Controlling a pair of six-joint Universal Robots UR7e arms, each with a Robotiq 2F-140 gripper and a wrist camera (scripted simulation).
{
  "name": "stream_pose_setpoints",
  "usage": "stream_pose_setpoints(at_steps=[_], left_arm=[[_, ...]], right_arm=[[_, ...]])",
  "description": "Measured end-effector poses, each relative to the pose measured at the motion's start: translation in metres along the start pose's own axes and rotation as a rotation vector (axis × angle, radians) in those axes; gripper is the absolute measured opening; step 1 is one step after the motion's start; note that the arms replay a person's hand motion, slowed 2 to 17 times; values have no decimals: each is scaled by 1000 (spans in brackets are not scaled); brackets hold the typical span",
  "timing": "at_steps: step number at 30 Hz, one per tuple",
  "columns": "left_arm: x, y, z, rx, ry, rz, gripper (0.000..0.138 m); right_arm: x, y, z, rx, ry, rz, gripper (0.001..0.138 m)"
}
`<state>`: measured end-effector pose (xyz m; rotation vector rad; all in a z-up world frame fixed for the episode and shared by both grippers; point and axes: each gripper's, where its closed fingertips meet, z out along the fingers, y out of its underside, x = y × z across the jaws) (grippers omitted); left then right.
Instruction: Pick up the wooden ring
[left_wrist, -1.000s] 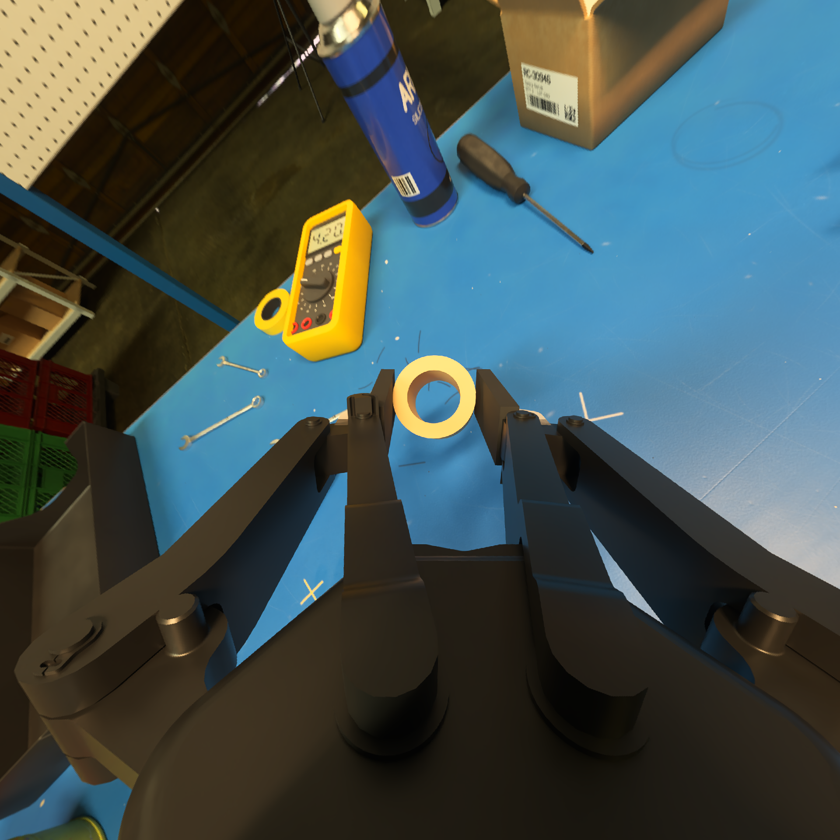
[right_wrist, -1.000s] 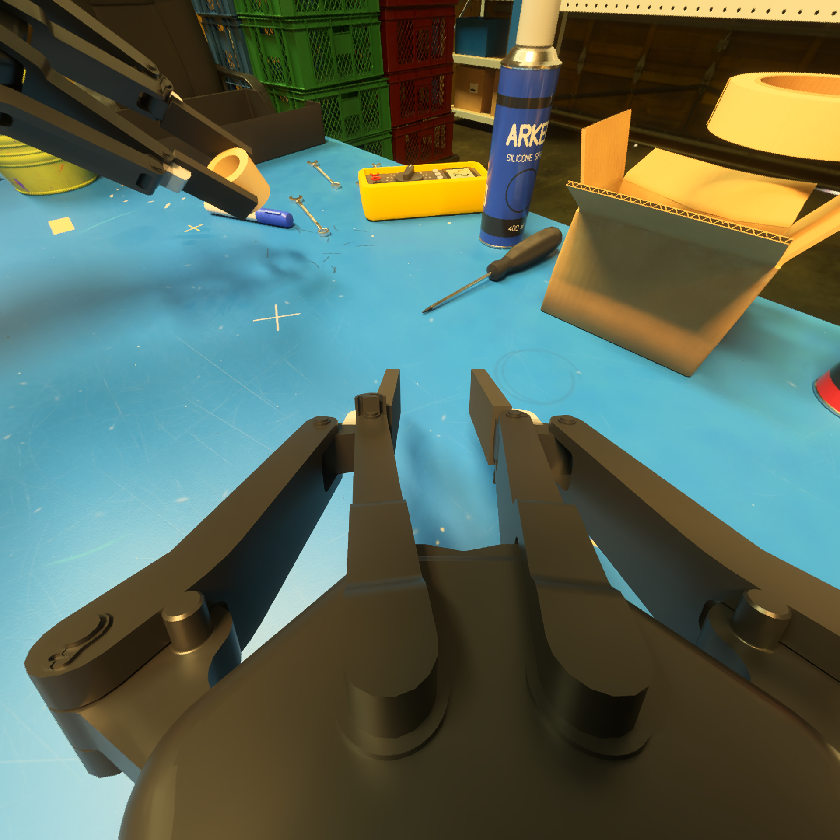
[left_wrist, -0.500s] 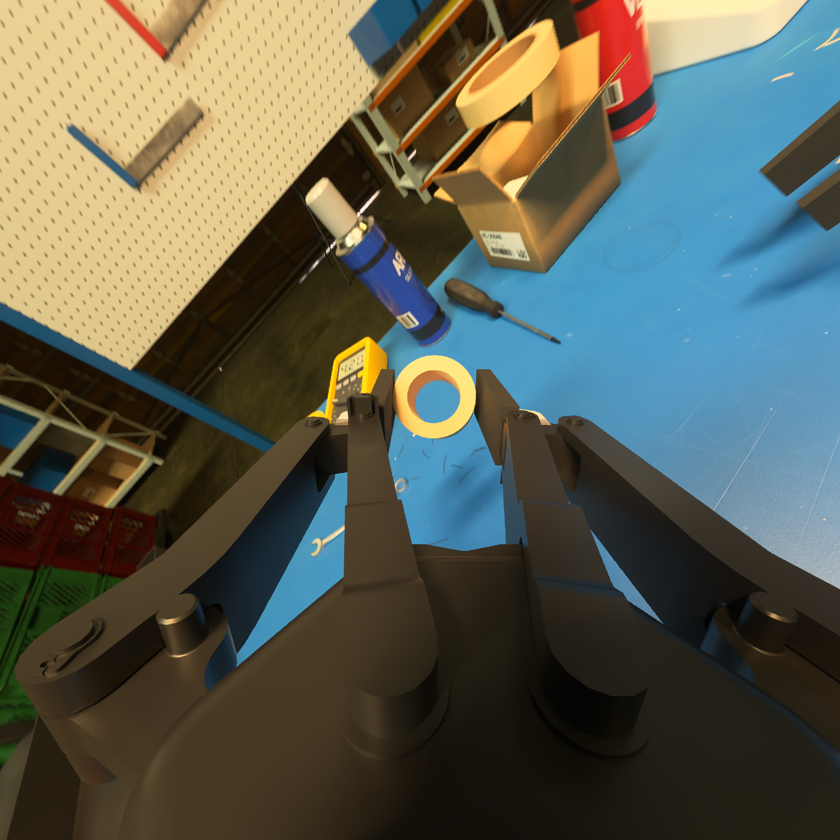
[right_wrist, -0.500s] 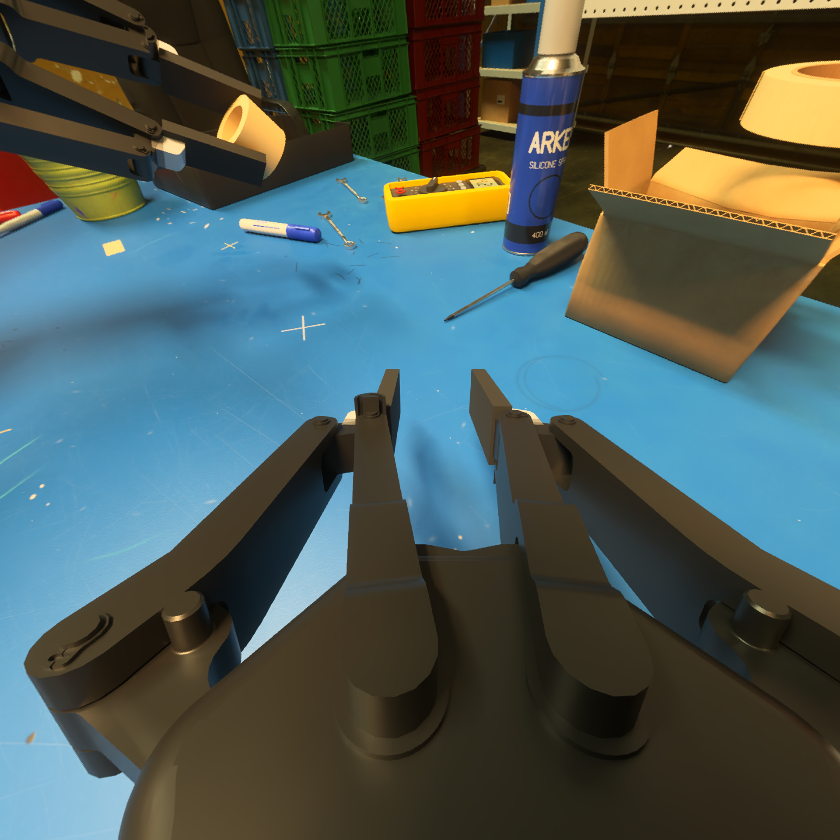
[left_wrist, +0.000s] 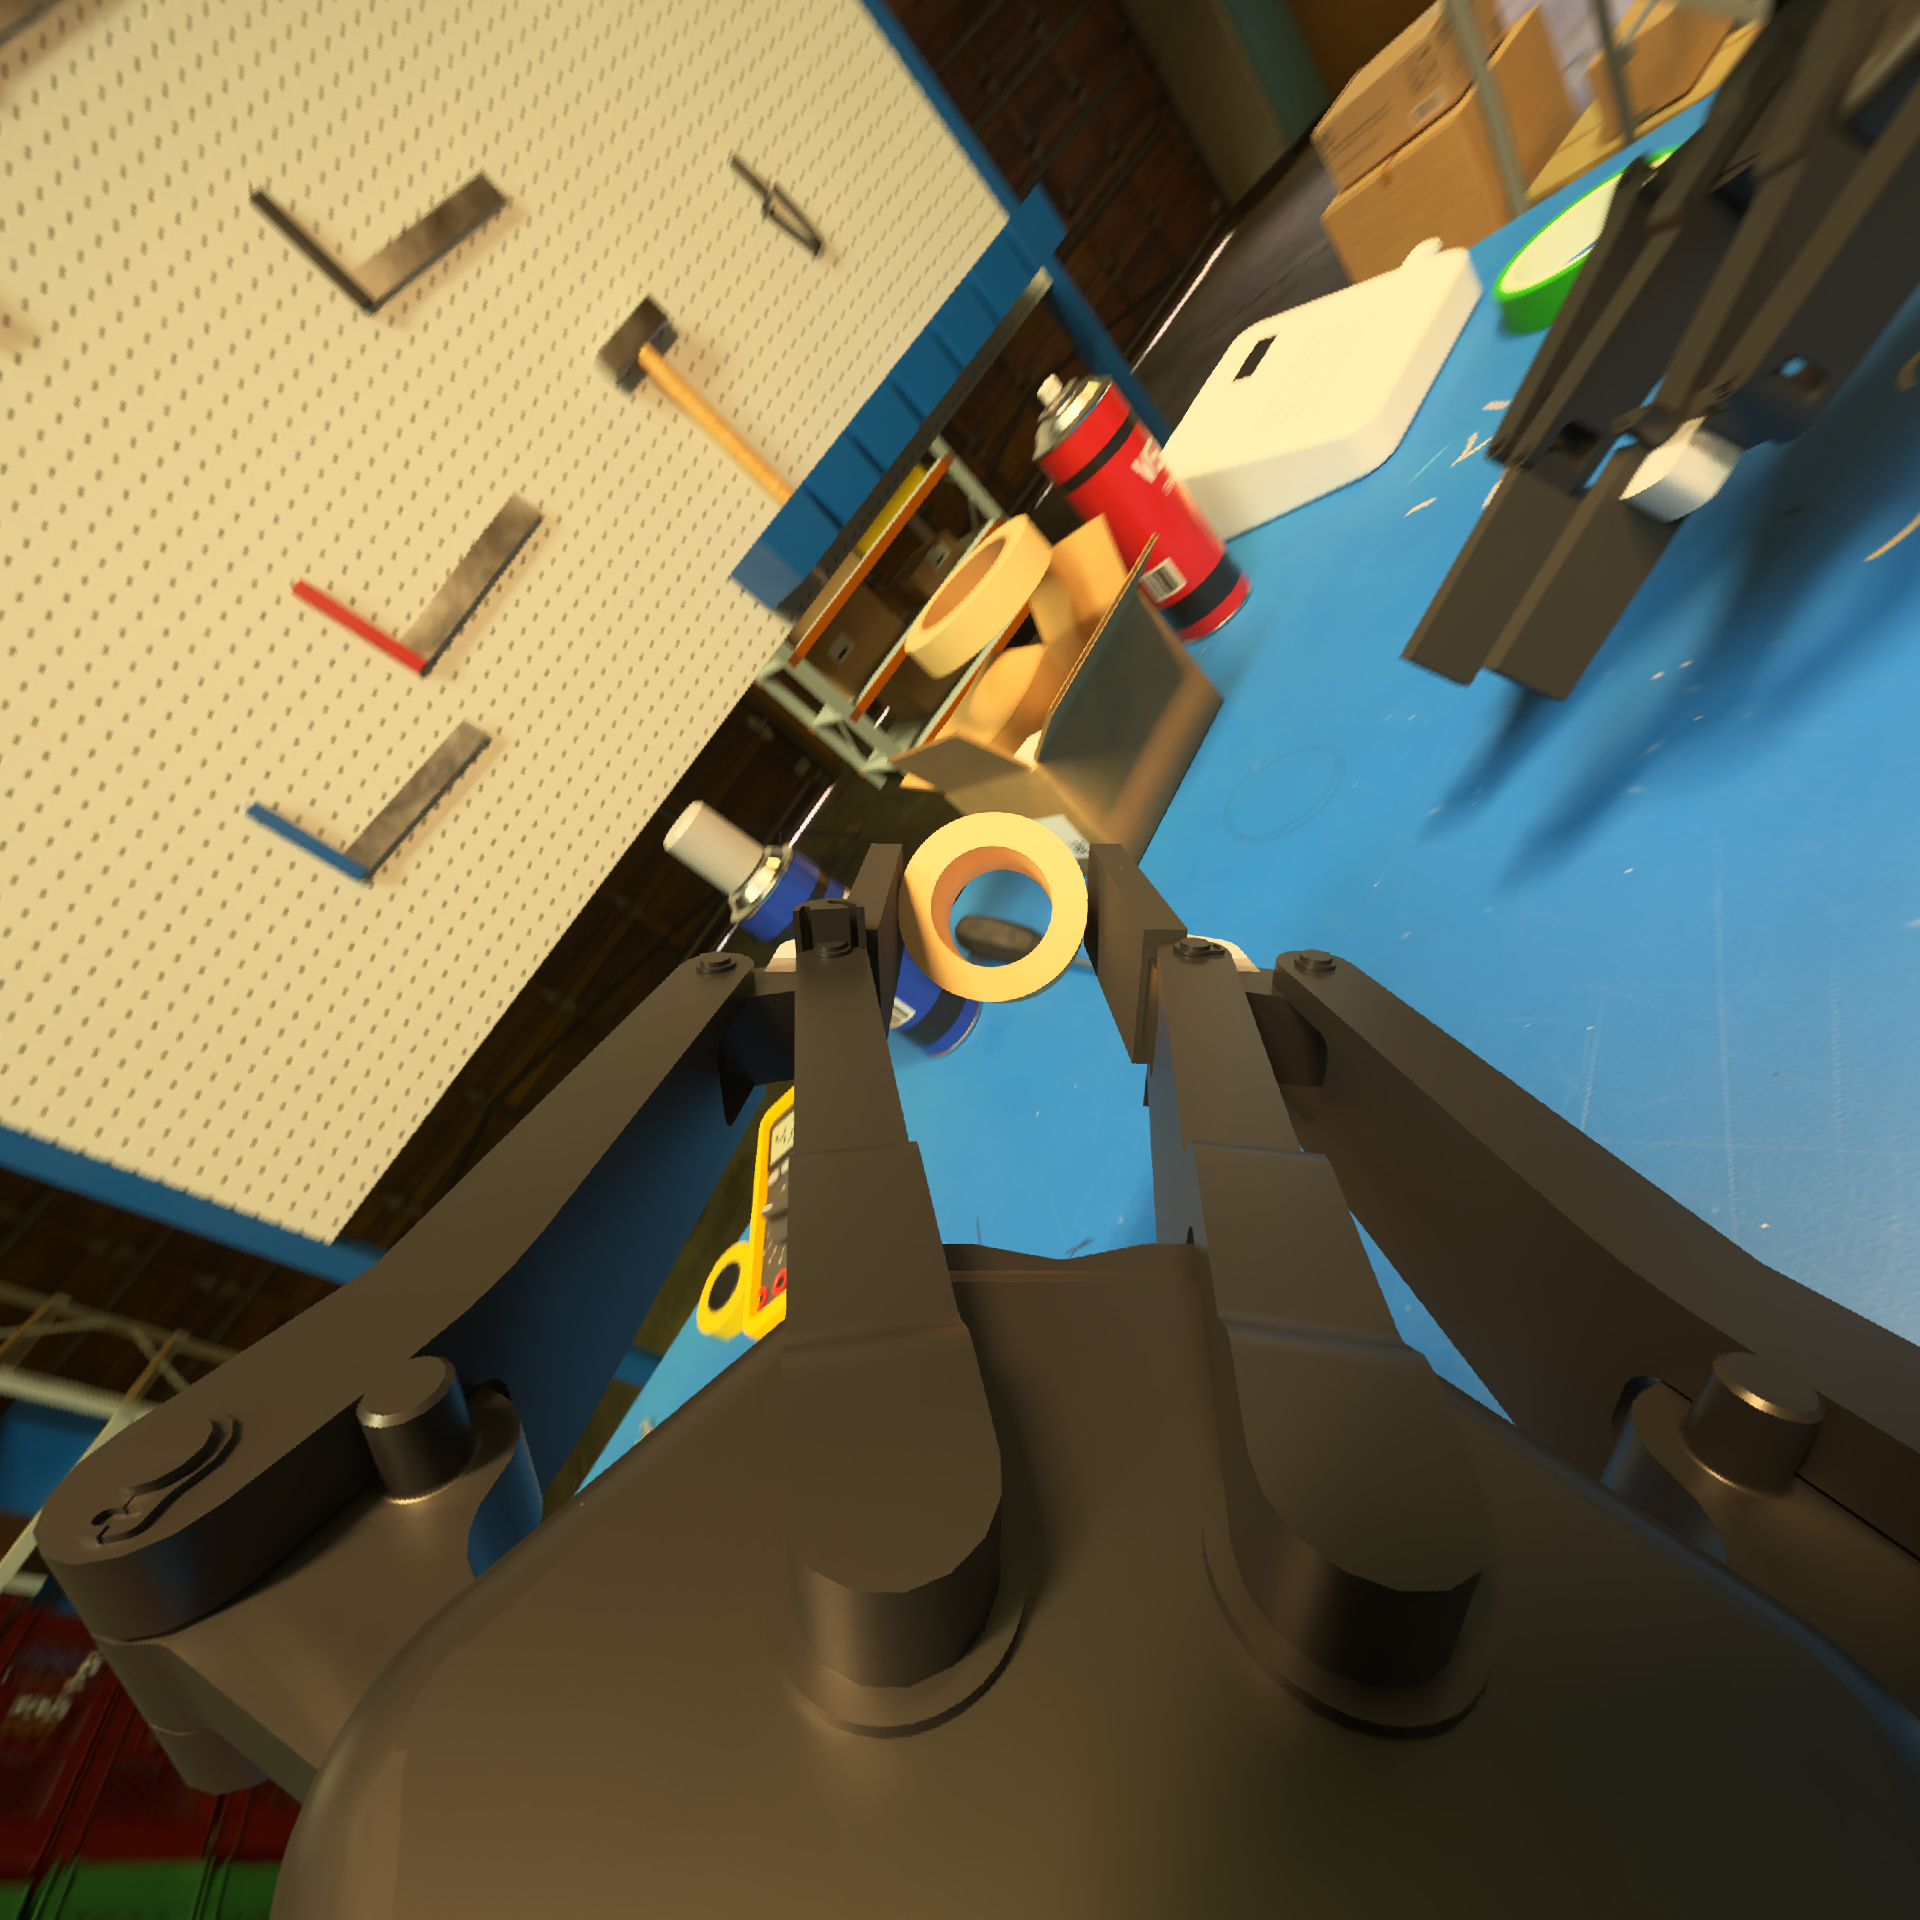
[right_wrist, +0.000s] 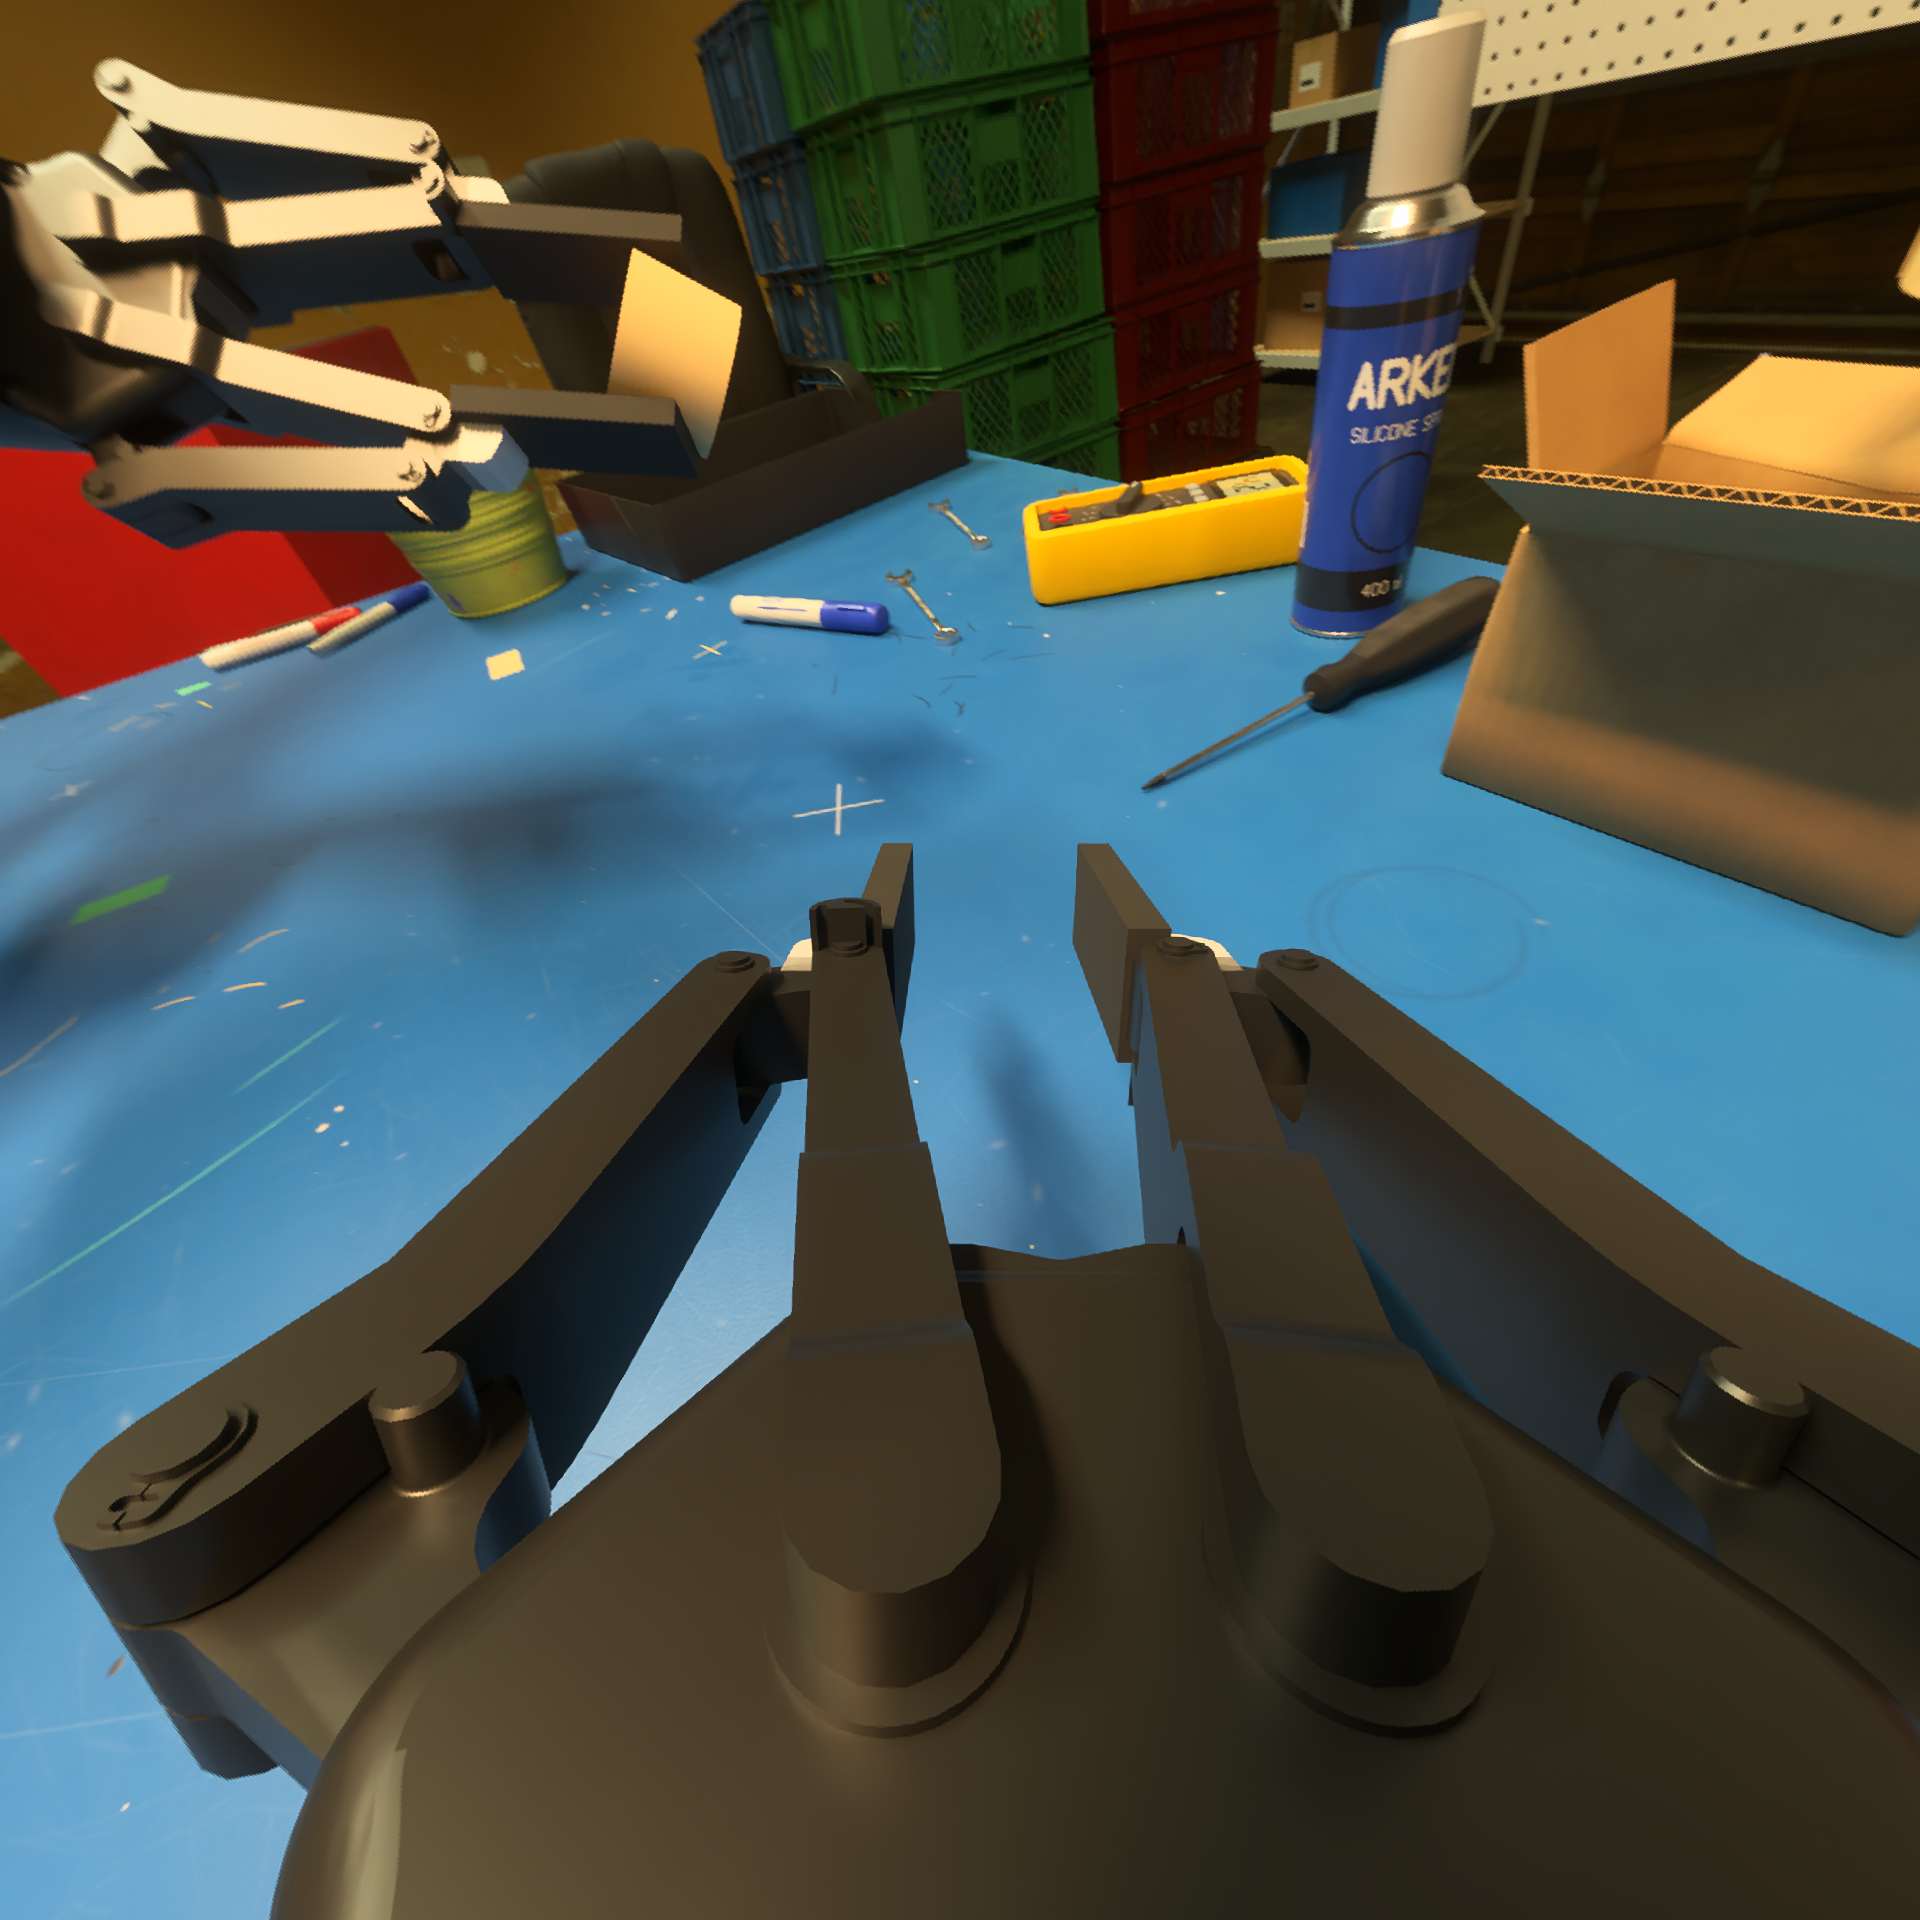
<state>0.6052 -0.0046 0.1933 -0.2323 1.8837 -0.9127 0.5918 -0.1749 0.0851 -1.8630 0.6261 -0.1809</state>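
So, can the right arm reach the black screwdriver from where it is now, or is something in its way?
Probably yes. The right gripper is open and empty, and the black screwdriver lies flat ahead and to its right, with only bare blue table between them. The cardboard box stands close beside the handle.

Blue worktop (right_wrist: 1558, 1039), scuffed, warm side light. Cream pegboard (left_wrist: 260, 520) with blue frame behind. Green crates (right_wrist: 935, 208) and red crates (right_wrist: 1174, 208) stacked beyond the edge. Metal shelving (left_wrist: 862, 665) holds cardboard boxes. Dark floor (left_wrist: 644, 935).
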Motion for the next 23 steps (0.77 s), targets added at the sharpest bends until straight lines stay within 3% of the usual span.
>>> stream_pose_setpoints(at_steps=[12,23], left_arm=[[52,-54,-17,262,194,88,47],[87,-79,-28,351,291,166,47]], right_arm=[[-39,-16,-8,90,-272,66,43],[-79,-30,-26,152,-584,140,47]])
